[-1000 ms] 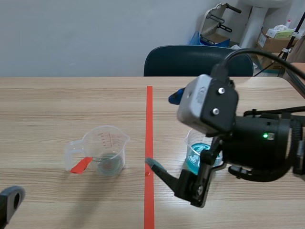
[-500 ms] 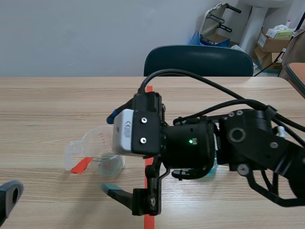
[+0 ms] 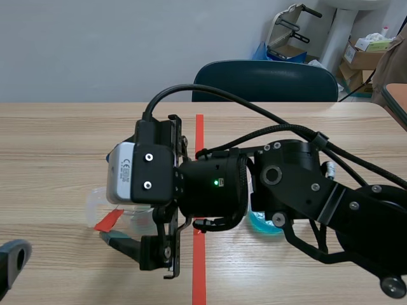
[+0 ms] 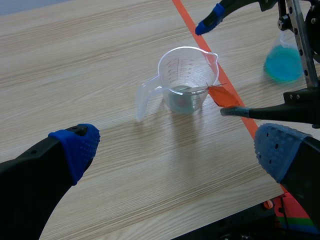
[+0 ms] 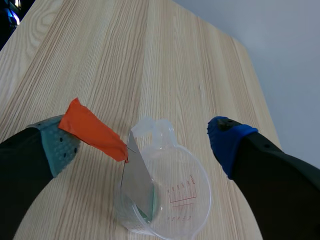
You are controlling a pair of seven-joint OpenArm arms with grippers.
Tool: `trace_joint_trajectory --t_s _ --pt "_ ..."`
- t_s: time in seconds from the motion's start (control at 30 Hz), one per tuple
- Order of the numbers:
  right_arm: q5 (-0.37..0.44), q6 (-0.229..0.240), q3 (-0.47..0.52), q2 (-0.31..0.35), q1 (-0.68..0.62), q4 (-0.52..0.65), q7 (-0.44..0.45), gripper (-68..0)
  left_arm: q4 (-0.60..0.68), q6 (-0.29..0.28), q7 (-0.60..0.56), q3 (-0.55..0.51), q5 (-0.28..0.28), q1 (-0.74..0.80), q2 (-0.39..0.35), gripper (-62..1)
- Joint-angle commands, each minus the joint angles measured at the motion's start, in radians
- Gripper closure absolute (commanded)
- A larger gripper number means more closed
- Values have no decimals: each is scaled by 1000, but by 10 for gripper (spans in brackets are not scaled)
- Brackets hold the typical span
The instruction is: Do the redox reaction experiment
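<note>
Tabletop (image 3: 63,140): carrying everything. Right arm (image 3: 286,190): lying across the middle, hiding much of the blue-liquid beaker (image 4: 283,62). Right fingers (image 5: 40,150): standing apart, flanking the clear cup (image 4: 187,75), gripping nothing. Left fingers (image 4: 75,147): apart, hanging well short of the cup. Metal strip (image 5: 137,180), orange-tabbed: leaning inside the cup; moving it to the blue liquid seemingly remaining.

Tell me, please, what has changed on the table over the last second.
The right gripper swung from beside the cup of blue liquid across the red tape line to the clear measuring cup, and is held open around it. Nothing was gripped. Both cups and the left gripper stayed put.
</note>
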Motion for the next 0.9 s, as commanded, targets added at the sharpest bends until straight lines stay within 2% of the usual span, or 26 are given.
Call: trace_joint_trajectory --t_s 0.0,0.2,0.43,0.5,0.57,0.67,0.77,0.87 --pt "8 -5 3 13 10 21 15 -440 15 -5 -13 2 -6 -3 2 -623" --pt "8 -56 3 13 10 21 15 -236 15 -5 -13 2 -6 -3 2 -623" --pt "8 -61 6 13 10 21 16 -43 15 -5 -13 2 -6 -3 2 -623" --pt "9 -61 7 14 10 21 17 -11 15 -5 -13 2 -6 -3 2 -623" --pt "18 -61 14 13 10 21 26 -7 15 -5 -13 2 -6 -3 2 -623" --pt "78 -60 39 13 13 22 25 -7 15 -5 -15 2 -6 -3 3 -623" --pt "180 -20 71 13 33 23 -1 -7 15 -5 -29 2 -6 -3 3 -623" --pt "265 35 86 11 66 32 -77 -8 15 -5 -33 2 -6 -3 3 -623"
